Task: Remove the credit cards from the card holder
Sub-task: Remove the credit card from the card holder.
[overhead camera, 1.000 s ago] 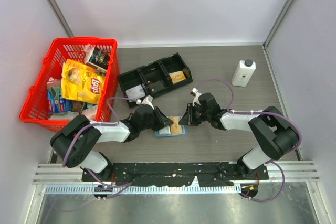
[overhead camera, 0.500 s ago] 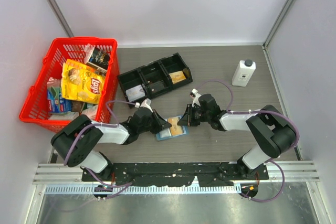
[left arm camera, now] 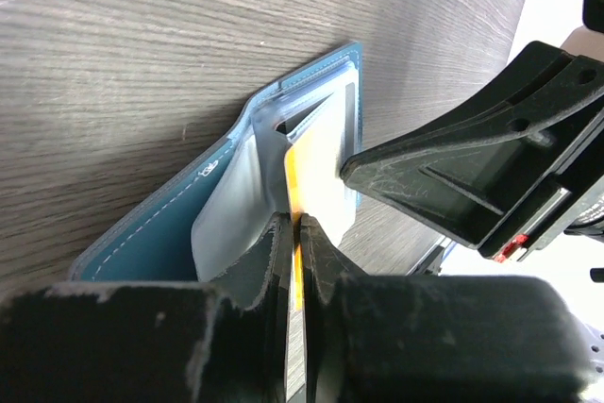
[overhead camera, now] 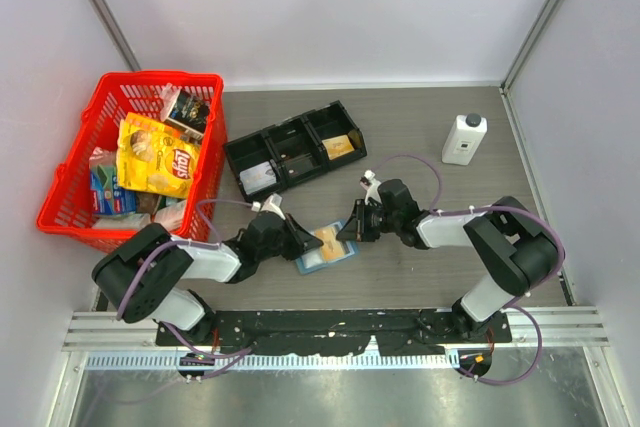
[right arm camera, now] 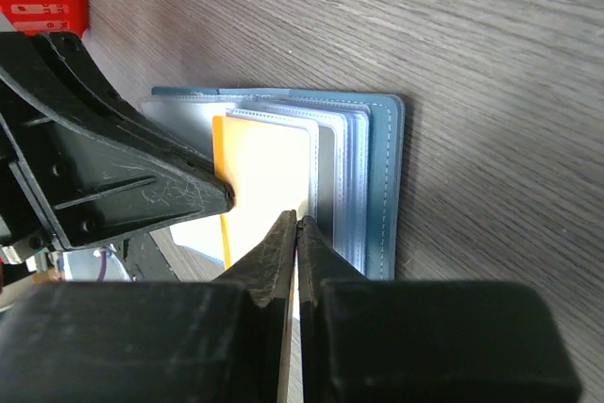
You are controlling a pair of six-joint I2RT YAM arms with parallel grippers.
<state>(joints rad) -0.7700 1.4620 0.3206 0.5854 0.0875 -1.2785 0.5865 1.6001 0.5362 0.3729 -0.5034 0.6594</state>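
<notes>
The only writing that can be read is "Lay's", on a yellow chip bag (overhead camera: 155,155) in the red basket (overhead camera: 160,77), well off to the outer side of the left gripper (overhead camera: 293,237). Other packets lie packed around the bag, their print too small to read.

Beyond both grippers stands a black tray (overhead camera: 233,155) with three compartments. The one nearest the left gripper holds a pale card (overhead camera: 258,179) and the far end one holds a tan card (overhead camera: 340,147). A white bottle (overhead camera: 464,138) stands well beyond the right gripper (overhead camera: 348,228); its label cannot be read.

The card holder (overhead camera: 325,245) lies open on the table (overhead camera: 420,117) between the two grippers, its clear sleeves fanned up. A yellow-orange credit card (left arm camera: 307,172) sticks out of a sleeve. The left fingers (left arm camera: 269,257) are pressed together, pinching that card's near edge. The right fingers (right arm camera: 274,252) are also pressed together, gripping a thin pale leaf at the holder's sleeves.
</notes>
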